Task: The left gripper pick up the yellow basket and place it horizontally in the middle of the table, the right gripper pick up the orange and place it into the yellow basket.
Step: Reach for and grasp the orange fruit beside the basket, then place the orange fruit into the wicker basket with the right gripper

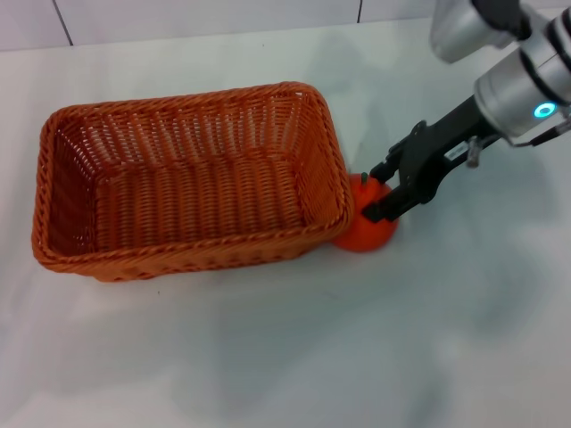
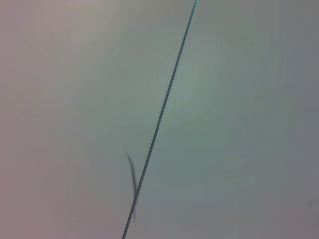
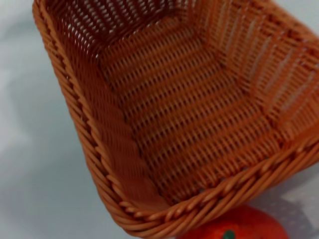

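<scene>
The basket (image 1: pixel 192 183), orange-brown wicker with a braided rim, lies lengthwise on the white table (image 1: pixel 357 357), left of the middle, and it is empty. The orange (image 1: pixel 368 230) sits on the table touching the basket's right end. My right gripper (image 1: pixel 373 194) reaches in from the upper right. Its black fingers (image 1: pixel 385 207) stand apart over the top of the orange. The right wrist view looks into the basket (image 3: pixel 189 114) and shows the orange (image 3: pixel 244 226) with its green stem just outside the rim. My left gripper is out of view.
The left wrist view shows only a pale flat surface crossed by a thin dark line (image 2: pixel 159 124). A tiled wall edge runs along the table's far side (image 1: pixel 205 22). Bare tabletop lies in front of the basket and to its right.
</scene>
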You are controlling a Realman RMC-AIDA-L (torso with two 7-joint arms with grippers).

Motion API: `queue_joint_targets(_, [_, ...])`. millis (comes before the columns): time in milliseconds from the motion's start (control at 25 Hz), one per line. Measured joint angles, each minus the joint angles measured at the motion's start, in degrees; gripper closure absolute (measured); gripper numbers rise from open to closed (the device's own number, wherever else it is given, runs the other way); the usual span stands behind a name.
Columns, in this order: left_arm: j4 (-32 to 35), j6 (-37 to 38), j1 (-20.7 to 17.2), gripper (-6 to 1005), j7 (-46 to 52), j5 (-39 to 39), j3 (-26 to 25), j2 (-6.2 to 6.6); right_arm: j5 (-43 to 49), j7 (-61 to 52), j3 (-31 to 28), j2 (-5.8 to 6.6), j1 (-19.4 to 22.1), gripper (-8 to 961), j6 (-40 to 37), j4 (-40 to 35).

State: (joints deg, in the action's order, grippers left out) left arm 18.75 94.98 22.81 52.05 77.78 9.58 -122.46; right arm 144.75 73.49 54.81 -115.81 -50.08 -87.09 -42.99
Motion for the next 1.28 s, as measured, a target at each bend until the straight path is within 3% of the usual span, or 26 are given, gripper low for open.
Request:
queue_joint_targets(280, [1.0, 0.2, 0.3, 379, 1.7, 0.0, -0.1, 0.55, 0.3, -0.4, 0.7, -1.4, 0.7, 349, 1.4, 0.2])
queue_joint_targets(560, [0.9, 0.6, -0.2, 379, 1.9, 0.0, -0.1, 0.55, 0.0, 0.0, 0.4, -1.48, 1.4, 506, 1.4, 0.0])
queue_joint_targets(720, [0.9, 1.1, -0.6, 379, 2.5, 0.0, -0.1, 0.55, 0.0, 0.0, 0.1, -1.47, 2.0, 645, 0.9, -0.7])
queue_joint_targets(1040, [0.9, 2.1, -1.3, 379, 2.7, 0.0, -0.3, 0.55, -3.5, 1.5, -8.1, 0.23, 6.2, 747, -1.2, -6.8])
queue_joint_targets(1280, [0.9, 2.3, -1.5, 379, 3.2, -0.1, -0.3, 0.55, -24.2, 6.5, -18.4, 1.86, 11.2, 818, 0.3, -7.5])
